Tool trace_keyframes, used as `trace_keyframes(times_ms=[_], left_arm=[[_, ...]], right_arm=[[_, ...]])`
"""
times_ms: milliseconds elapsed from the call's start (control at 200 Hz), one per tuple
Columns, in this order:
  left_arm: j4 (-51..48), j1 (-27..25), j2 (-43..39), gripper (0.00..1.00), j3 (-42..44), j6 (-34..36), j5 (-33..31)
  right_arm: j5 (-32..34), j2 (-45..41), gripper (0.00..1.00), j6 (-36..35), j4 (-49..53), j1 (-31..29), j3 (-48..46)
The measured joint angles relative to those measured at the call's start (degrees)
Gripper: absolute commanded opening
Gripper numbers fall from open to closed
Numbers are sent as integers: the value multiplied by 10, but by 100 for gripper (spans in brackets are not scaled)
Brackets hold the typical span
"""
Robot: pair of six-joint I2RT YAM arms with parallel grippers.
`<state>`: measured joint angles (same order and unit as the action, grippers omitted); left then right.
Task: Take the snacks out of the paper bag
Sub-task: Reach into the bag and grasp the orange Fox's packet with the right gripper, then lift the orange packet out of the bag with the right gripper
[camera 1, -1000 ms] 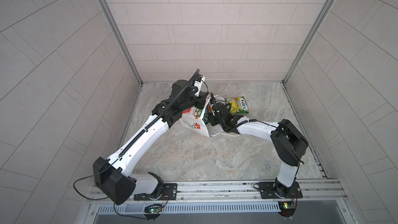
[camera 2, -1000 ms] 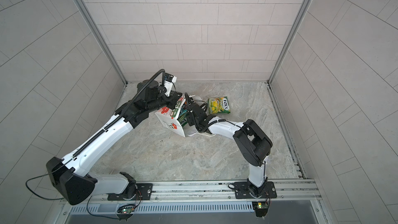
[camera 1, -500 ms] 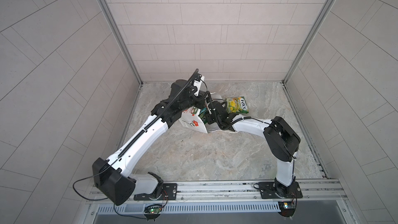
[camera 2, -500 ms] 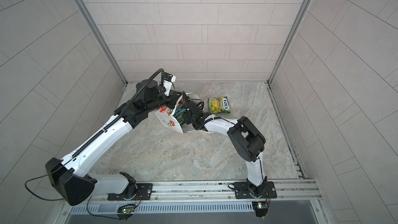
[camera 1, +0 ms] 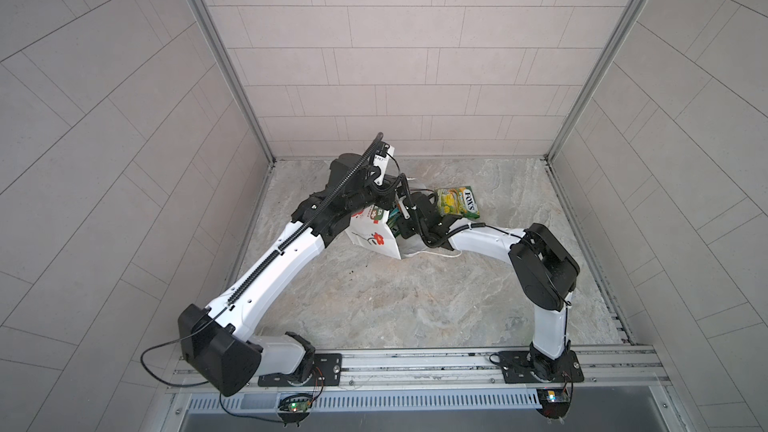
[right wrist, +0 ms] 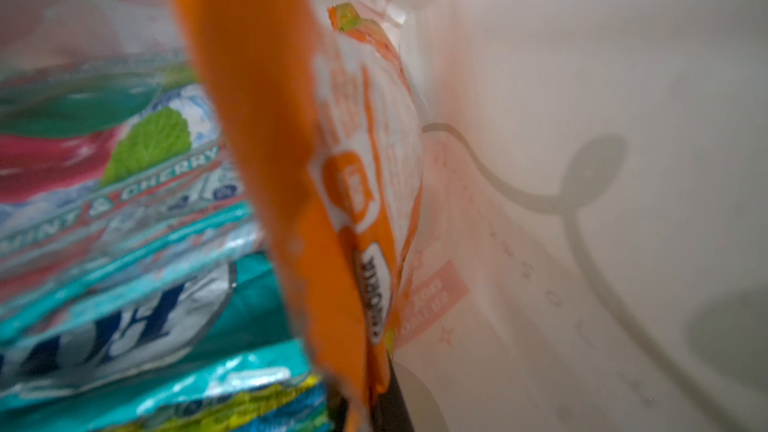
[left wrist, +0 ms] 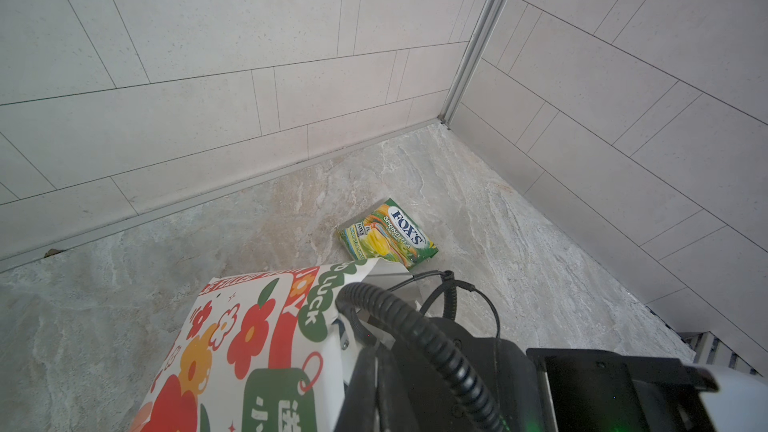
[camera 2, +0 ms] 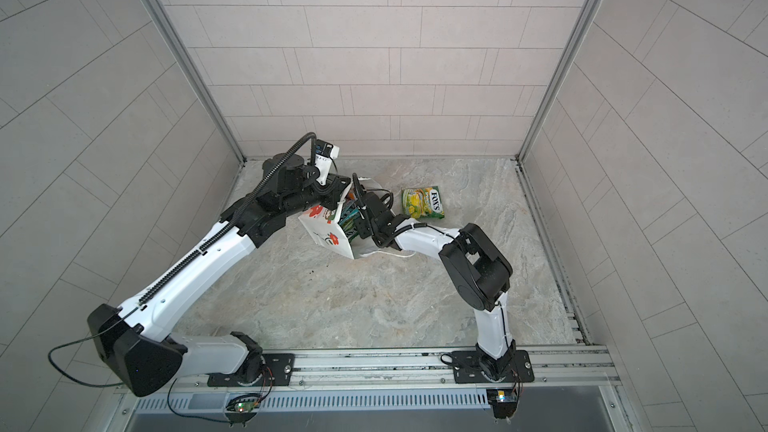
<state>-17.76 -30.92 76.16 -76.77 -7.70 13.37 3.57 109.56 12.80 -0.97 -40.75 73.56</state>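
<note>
A: The paper bag (camera 1: 376, 238) is tipped over on the table (camera 1: 395, 305), mouth facing right, with the left tool (camera 2: 334, 197) clenched on its upper rim!

B: And the right tool (right wrist: 376, 413) is deep inside, clamped on the orange packet (right wrist: 266, 139), teal packets (right wrist: 124, 313) stacked beside it.

A: Just beyond the bag, one green-yellow packet (camera 1: 457, 201) lies flat on the table, label up.
</note>
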Motion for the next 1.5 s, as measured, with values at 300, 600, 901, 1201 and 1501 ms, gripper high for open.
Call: trace_keyframes(times_ms=[300,600,901,1201,1501], left_arm=[[0,0,0,0,0,-2,-18],[0,0,0,0,0,-3,-25],[0,0,0,0,0,-3,-28],[0,0,0,0,0,-3,-30],[0,0,0,0,0,-4,-30]], right_arm=[[-12,-79,0,-3,16,0,-56],[-12,-162,0,-15,47,0,-88],[8,-238,0,-38,87,0,-122],[49,-314,0,-68,118,3,-146],[100,-394,0,-94,130,13,-170]])
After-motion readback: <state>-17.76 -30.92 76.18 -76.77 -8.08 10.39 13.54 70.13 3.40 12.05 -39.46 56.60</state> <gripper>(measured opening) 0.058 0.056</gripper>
